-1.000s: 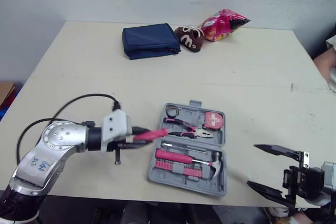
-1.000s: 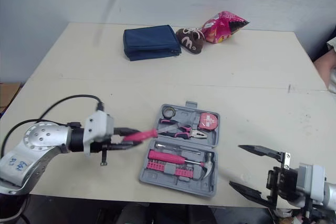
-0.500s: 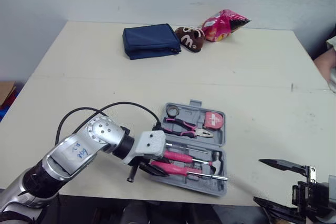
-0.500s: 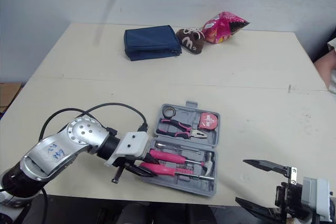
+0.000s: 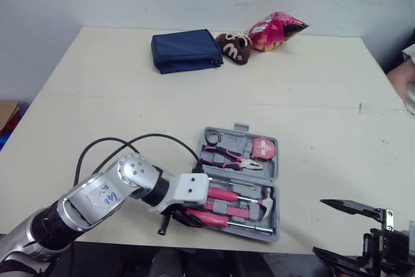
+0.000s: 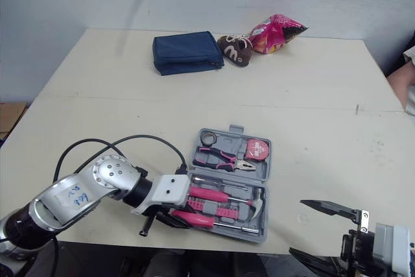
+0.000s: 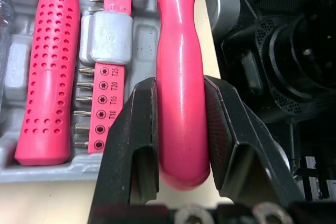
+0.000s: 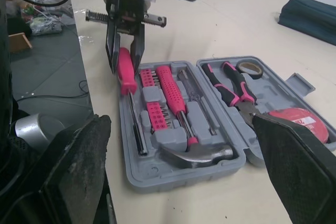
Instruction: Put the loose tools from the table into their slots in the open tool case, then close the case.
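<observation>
Pink plastic screwdriver handle [image 7: 181, 103]: glossy, smooth. Grey moulded plastic tool case [image 6: 233, 141]: matt. Pink hammer grip [image 7: 47, 77]: dimpled.

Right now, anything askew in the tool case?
Yes: the pink screwdriver, clamped in the left gripper, looks not fully seated; its handle butt overhangs the end of the tool case. The hammer and pliers sit in their slots.

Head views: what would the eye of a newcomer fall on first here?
The grey case lies open near the table's front edge, full of pink-handled tools. The left jaws are shut on a pink screwdriver at the case's near edge, while the right jaws stand open at the near right. At the far edge lie a blue pouch and a pink snack bag.
</observation>
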Controlling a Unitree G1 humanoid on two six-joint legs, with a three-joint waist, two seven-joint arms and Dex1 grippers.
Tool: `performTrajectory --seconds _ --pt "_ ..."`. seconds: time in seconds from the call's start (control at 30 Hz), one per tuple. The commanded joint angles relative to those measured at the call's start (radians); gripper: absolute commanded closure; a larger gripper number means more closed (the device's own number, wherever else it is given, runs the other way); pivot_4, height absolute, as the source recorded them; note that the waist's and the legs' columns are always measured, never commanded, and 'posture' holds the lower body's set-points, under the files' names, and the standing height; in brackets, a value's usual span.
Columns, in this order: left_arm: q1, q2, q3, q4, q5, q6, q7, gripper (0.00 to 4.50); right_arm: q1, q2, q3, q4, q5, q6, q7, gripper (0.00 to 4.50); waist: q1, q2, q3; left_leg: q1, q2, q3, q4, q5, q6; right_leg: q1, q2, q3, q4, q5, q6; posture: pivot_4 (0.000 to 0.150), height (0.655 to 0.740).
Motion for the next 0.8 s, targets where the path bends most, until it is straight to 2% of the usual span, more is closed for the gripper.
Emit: performTrajectory --seconds 0.03,0.33,0.4,0.53,0.7,0.8 --pt "0.002 -0.006 -0.010 -0.017 0.013 -0.013 0.005 3.95 0.014 0.009 -0.022 -0.033 0.022 0.004 -0.009 0.00 0.000 0.000 0.000 0.000 0.000 0.000 0.000 0.000 0.000 0.000 0.000 0.000 0.000 0.000 0.000 0.150 0.7400" --pt "0.012 -0.023 -0.044 -0.008 0.047 -0.022 0.018 3.95 0.006 0.004 -0.009 -0.063 0.020 0.028 -0.040 0.00 0.000 0.000 0.000 0.000 0.000 0.000 0.000 0.000 0.000 0.000 0.000 0.000 0.000 0.000 0.000 0.150 0.7400" --pt "0.019 -0.038 -0.030 -0.004 0.055 -0.073 0.024 2.93 0.004 0.003 -0.008 -0.071 0.020 0.037 -0.048 0.00 0.000 0.000 0.000 0.000 0.000 0.000 0.000 0.000 0.000 0.000 0.000 0.000 0.000 0.000 0.000 0.150 0.7400" --pt "0.048 -0.076 0.039 0.008 0.024 -0.210 0.005 1.27 0.012 0.000 -0.008 -0.109 0.028 0.063 -0.069 0.00 0.000 0.000 0.000 0.000 0.000 0.000 0.000 0.000 0.000 0.000 -0.001 0.000 0.000 0.000 0.000 0.150 0.7400" --pt "0.110 -0.080 0.146 0.016 -0.079 -0.306 -0.081 1.27 0.015 -0.005 -0.012 -0.142 0.040 0.099 -0.085 0.00 -0.001 0.000 0.000 0.001 0.000 0.000 0.000 0.000 0.000 0.000 0.000 0.000 0.002 0.000 0.000 0.150 0.7400" --pt "0.174 -0.135 0.219 0.048 -0.127 -0.404 -0.079 1.27 0.013 -0.005 -0.012 -0.152 0.043 0.110 -0.092 0.00 -0.001 0.000 0.000 0.000 0.000 0.000 0.000 0.000 0.000 0.000 0.000 0.000 0.002 0.000 0.000 0.150 0.7400"
